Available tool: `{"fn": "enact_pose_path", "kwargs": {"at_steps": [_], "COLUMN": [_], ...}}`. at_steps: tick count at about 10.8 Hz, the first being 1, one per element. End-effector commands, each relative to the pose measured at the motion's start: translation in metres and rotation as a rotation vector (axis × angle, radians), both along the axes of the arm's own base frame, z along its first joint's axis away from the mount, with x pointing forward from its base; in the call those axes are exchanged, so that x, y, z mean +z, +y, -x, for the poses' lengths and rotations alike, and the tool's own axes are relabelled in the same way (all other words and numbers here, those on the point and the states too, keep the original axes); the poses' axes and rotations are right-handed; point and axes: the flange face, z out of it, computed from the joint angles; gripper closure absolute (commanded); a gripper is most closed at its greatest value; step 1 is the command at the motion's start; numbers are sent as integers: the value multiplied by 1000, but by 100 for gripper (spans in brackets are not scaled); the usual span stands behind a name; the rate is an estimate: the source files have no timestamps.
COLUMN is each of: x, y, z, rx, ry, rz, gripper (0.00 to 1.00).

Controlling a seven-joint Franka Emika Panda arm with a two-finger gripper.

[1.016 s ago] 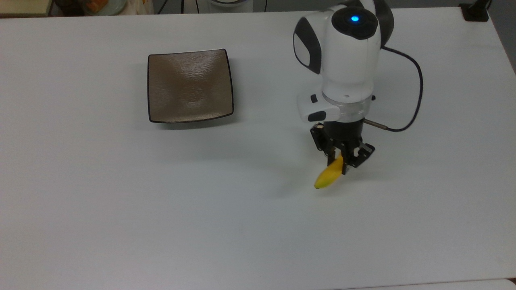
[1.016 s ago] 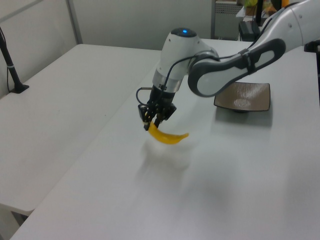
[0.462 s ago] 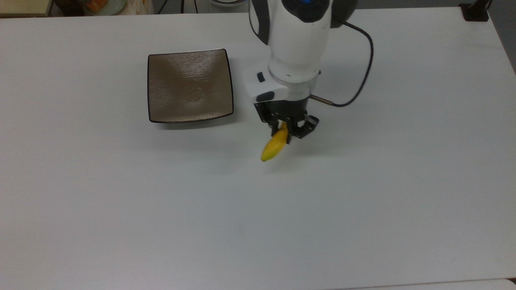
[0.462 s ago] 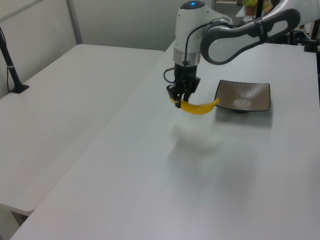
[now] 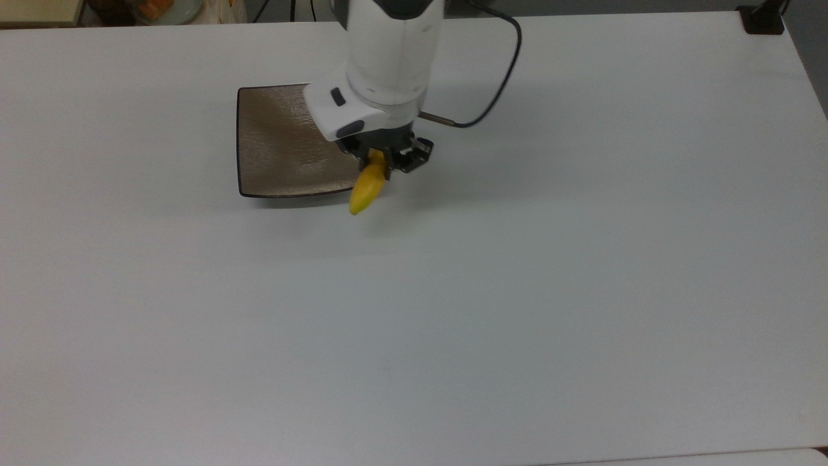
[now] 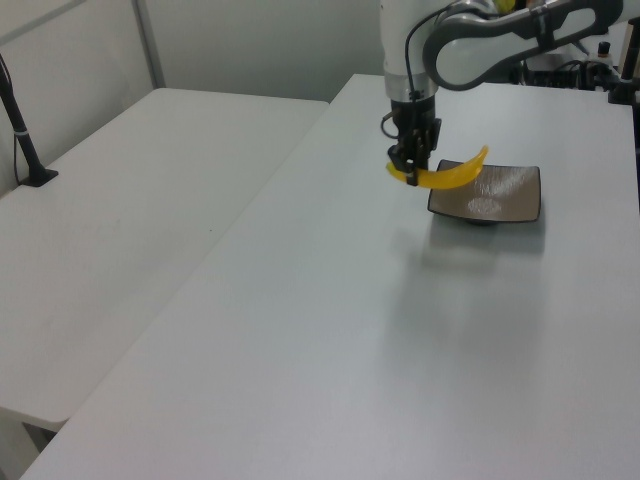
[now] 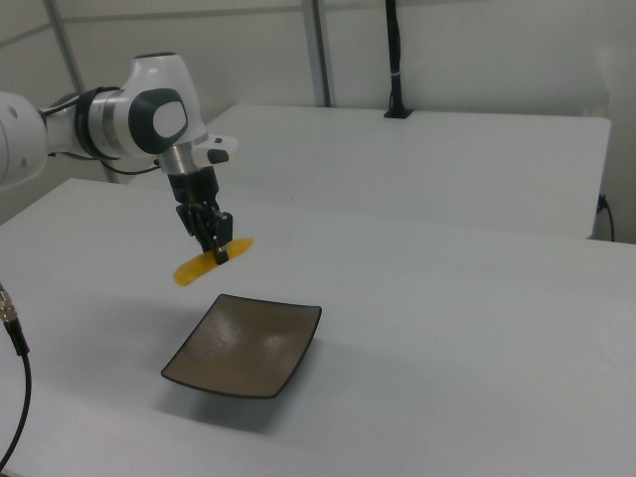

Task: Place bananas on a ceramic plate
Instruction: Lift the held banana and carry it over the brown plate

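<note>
Gripper [image 5: 383, 160]: pointed downward and clamped on the banana near one end; seen in the left view [image 6: 411, 167] and the right view [image 7: 218, 245] as well.
Banana [image 5: 367, 184]: held clear of the surface, hanging roughly level; in the top view its free end is seen over the plate's lower right corner.
Banana, side views: in the left view [image 6: 452, 175] it is carried above the plate's far left corner; in the right view [image 7: 196, 265] it is raised above the plate's far side.
Ceramic plate [image 5: 281, 145]: square, glossy brown, dark-rimmed; nothing is resting on it [image 7: 243, 343].
Surface [image 5: 517, 291]: white.
Completed: the banana is judged to be grasped, lifted and brought to the plate's edge.
Remaining: centring over the plate, lowering until contact is made, release of the grip, withdrawal of the arm.
</note>
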Motion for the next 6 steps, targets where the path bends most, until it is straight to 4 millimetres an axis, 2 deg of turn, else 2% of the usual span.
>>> {"fn": "enact_pose_path", "kwargs": {"at_steps": [1, 2, 4, 6], "x": [14, 19, 21, 16], "y": [-53, -82, -106, -110], "z": [29, 34, 35, 38], "rx": [146, 190, 205, 199], "ry": [158, 203, 217, 240], "rz": [-2, 0, 3, 28], "gripper": [84, 83, 74, 14]}}
